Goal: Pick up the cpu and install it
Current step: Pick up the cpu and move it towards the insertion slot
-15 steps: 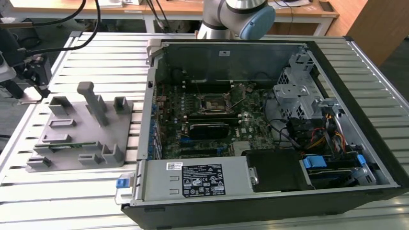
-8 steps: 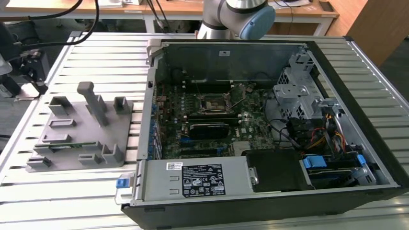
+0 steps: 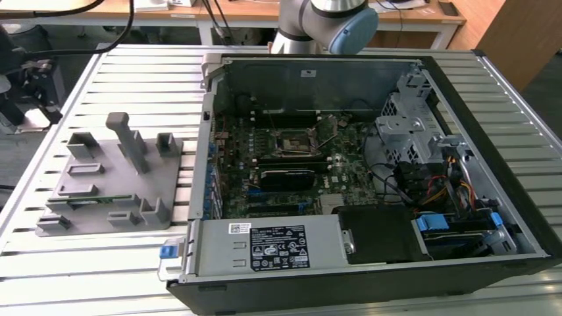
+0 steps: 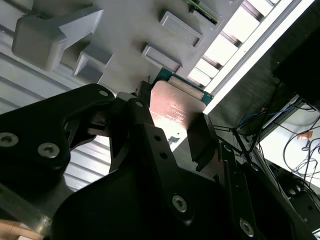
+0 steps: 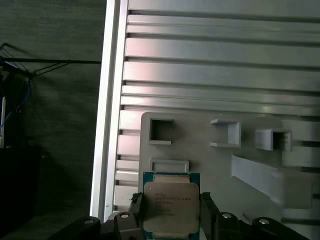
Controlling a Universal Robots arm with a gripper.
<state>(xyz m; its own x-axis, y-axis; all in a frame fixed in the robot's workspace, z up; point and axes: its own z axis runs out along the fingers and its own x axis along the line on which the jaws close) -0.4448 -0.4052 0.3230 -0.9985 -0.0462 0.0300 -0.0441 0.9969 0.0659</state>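
Observation:
The cpu [image 5: 171, 206], a flat square chip with a silver top and a thin green rim, sits between the two black fingers of my gripper [image 5: 171, 215]. The fingers press on its opposite edges, so the gripper is shut on it. In the second wrist view the cpu [image 4: 174, 105] shows a pinkish sheen, with the gripper [image 4: 172, 120] clamped around it. It hangs above the grey fixture block [image 5: 225, 150], near the edge of the slatted table [image 5: 210, 75]. The black cpu socket [image 3: 294, 141] lies on the motherboard inside the open computer case [image 3: 491, 217].
The grey fixture [image 3: 114, 178] with upright posts and pockets stands on the table at the exterior view's left, beside the case. The robot arm's base [image 3: 325, 23] rises behind the case. Inside the case are a drive cage [image 3: 408, 125], cables and a power supply [image 3: 263, 247].

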